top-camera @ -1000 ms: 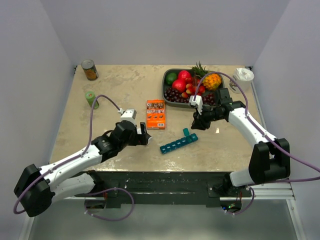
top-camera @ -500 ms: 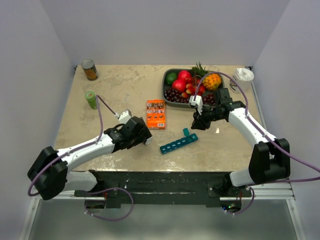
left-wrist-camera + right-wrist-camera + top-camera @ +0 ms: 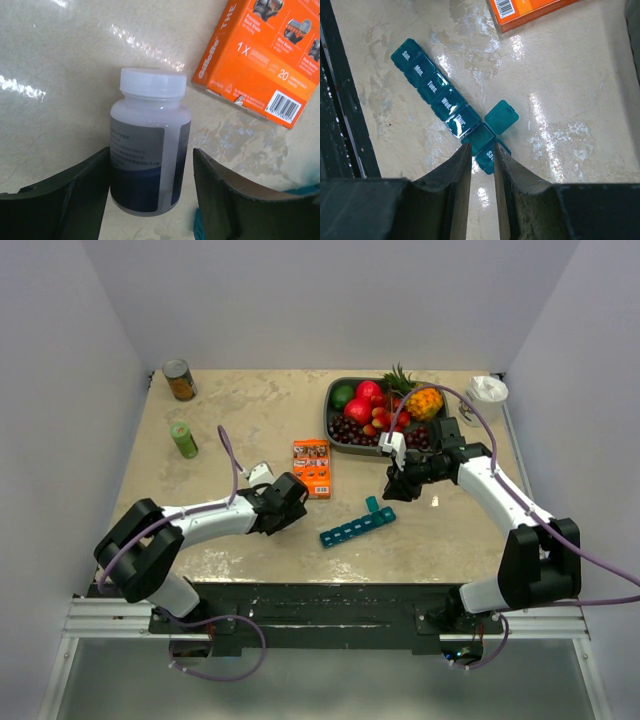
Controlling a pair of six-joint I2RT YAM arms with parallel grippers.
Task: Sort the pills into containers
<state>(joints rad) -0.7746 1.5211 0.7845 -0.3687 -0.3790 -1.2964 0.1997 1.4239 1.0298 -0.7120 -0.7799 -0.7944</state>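
Note:
The teal pill-organiser strip (image 3: 357, 525) lies at the table's front centre, and in the right wrist view (image 3: 432, 85) its day labels show. The Friday lid (image 3: 501, 117) stands open and that compartment (image 3: 482, 137) looks empty. My right gripper (image 3: 393, 485) hovers over the strip's right end (image 3: 481, 148), its jaws a narrow gap apart with nothing between them. My left gripper (image 3: 288, 502) is open around a small white bottle (image 3: 150, 145) with a blue label, which lies on its side between the jaws (image 3: 150, 155) with its cap on. No pills are in view.
A flat orange box (image 3: 312, 468) lies just behind the left gripper and shows in the left wrist view (image 3: 260, 55). A grey fruit tray (image 3: 335, 425) stands at the back right. A white cup (image 3: 486, 395), a green bottle (image 3: 183, 439) and a can (image 3: 179, 380) stand near the edges.
My left arm has swung in and its gripper has moved right, toward the orange box and around the bottle. The right arm and the strip have not moved.

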